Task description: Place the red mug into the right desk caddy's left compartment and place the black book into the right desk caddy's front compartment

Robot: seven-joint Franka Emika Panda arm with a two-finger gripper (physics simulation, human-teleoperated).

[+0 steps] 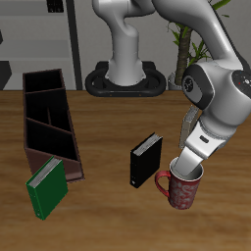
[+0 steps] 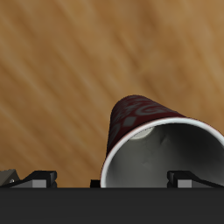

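One large red patterned mug (image 1: 182, 186) is straddled at its rim by the open-jawed gripper (image 1: 188, 169) | risk: tipping if closed off-centre | maroon caddy (image 1: 49, 118) far.

arm: bent forward, reaching down | gripper (image 1: 189, 167): pointing down, jaws spread

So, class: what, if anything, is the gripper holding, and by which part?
It cannot be told for certain. The gripper is down at the rim of the red mug, fingers either side of the wall, but a closed grip isn't shown.
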